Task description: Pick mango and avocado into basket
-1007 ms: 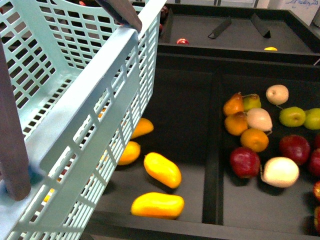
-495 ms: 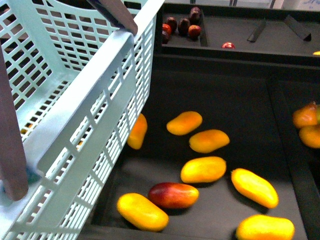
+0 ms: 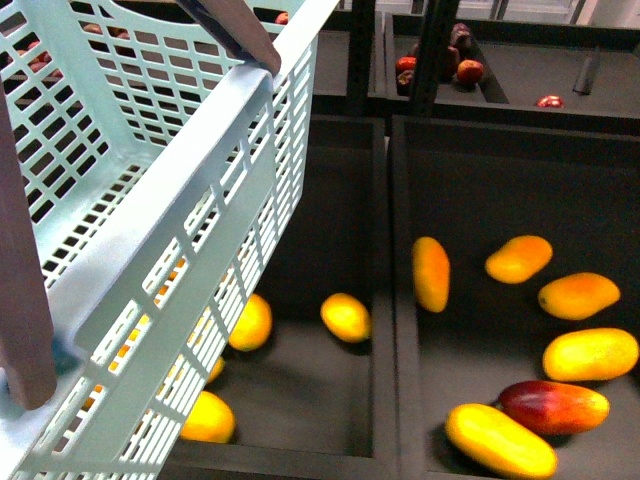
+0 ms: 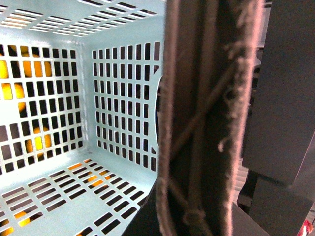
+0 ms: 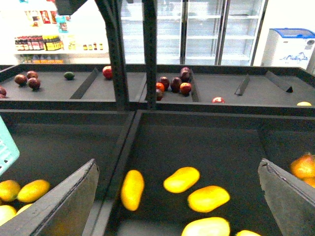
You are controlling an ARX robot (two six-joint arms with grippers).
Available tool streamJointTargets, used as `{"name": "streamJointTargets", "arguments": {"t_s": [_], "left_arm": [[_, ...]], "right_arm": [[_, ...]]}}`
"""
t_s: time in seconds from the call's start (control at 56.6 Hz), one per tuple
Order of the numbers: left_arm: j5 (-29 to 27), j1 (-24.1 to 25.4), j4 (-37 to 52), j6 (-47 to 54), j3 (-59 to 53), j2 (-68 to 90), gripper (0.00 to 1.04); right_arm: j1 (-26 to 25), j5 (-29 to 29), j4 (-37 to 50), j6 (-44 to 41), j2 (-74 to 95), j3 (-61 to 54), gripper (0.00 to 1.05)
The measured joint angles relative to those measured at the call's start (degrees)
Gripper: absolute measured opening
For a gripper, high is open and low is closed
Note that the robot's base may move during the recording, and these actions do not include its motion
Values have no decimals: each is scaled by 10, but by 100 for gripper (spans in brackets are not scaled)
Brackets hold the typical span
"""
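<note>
The light turquoise basket [image 3: 200, 230] fills the left of the front view, tilted, with its brown-grey handle [image 3: 25, 300] at the near left. My left gripper [image 4: 194, 221] is shut on that handle [image 4: 206, 123]; the basket's slotted floor [image 4: 59, 196] holds nothing. Several yellow-orange mangoes [image 3: 590, 353] lie in the black bin on the right, some of them [image 5: 181, 179] between and beyond the fingers of my open right gripper [image 5: 177, 196]. A small dark green fruit, likely the avocado [image 5: 69, 75], lies far back on the rear shelf. The basket hides it from the front view.
A red-blushed mango [image 3: 553, 406] lies among the yellow ones. More yellow fruit [image 3: 346, 316] sit in the bin under the basket, past a raised divider [image 3: 385, 300]. Dark upright posts [image 5: 114, 54] stand on the rear shelf, which holds dark red fruit [image 5: 172, 83]. Glass-door fridges [image 5: 216, 29] stand behind.
The front view has swung left along the bins: the apples and pears left the picture and the mangoes slid to the right. The basket keeps its place in view.
</note>
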Motion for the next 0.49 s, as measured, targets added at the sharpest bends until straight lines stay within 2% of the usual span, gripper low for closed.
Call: {"name": "streamJointTargets", "arguments": {"t_s": [0.318, 0.371, 0.424, 0.495], "left_arm": [[-12, 5, 0, 9, 0, -1, 6], [30, 9, -28, 41, 10, 7, 6], [90, 10, -63, 115, 33, 32, 6], [140, 0, -56, 215, 57, 76, 6]], "right_arm": [[-1, -3, 0, 0, 0, 0, 97], [-1, -2, 0, 0, 0, 0, 97], [-1, -2, 0, 0, 0, 0, 97], [-1, -2, 0, 0, 0, 0, 97]]}}
